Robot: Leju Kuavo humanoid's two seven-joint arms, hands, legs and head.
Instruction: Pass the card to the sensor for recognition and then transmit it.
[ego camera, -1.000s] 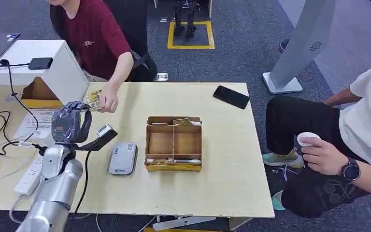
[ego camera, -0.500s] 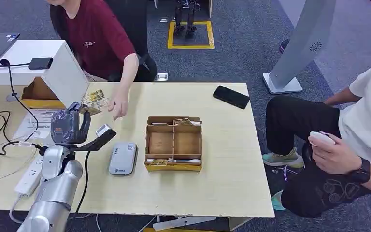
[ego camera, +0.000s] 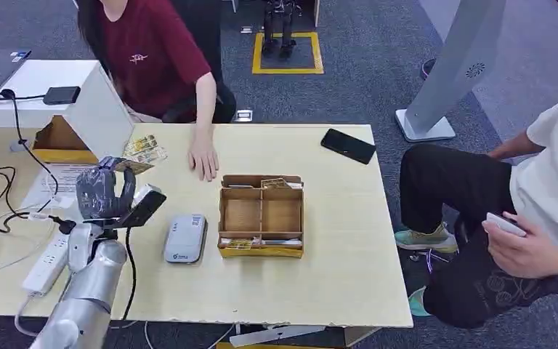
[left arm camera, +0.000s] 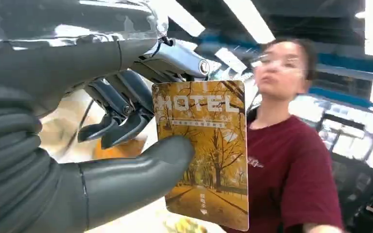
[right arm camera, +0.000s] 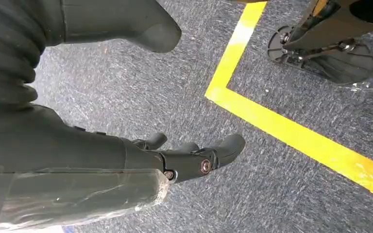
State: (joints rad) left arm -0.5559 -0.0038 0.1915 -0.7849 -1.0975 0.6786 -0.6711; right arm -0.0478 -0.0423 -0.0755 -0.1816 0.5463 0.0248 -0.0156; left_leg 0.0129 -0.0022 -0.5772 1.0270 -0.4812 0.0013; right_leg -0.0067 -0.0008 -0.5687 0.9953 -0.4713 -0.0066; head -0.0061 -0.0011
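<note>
My left hand [ego camera: 104, 193] is raised over the table's left side, to the left of the grey-white card sensor [ego camera: 184, 238]. It pinches a yellow hotel card [left arm camera: 204, 155] between the thumb [left arm camera: 141, 170] and the darker fingers [left arm camera: 121, 121]; the card's edge [ego camera: 132, 166] shows above the fingers in the head view. My right hand [right arm camera: 194, 155] hangs over the blue-grey carpet with its fingers loosely apart and nothing in it.
A partitioned cardboard card box [ego camera: 261, 214] stands right of the sensor. A person in a dark red shirt rests a hand [ego camera: 203, 161] on the table near loose cards [ego camera: 145, 149]. A black phone [ego camera: 347, 145] lies far right. A power strip [ego camera: 43, 265] and cables lie left.
The person's hand has left the card at my left hand's fingers and moved right to rest on the table. My left hand has stayed at the same height with the card.
</note>
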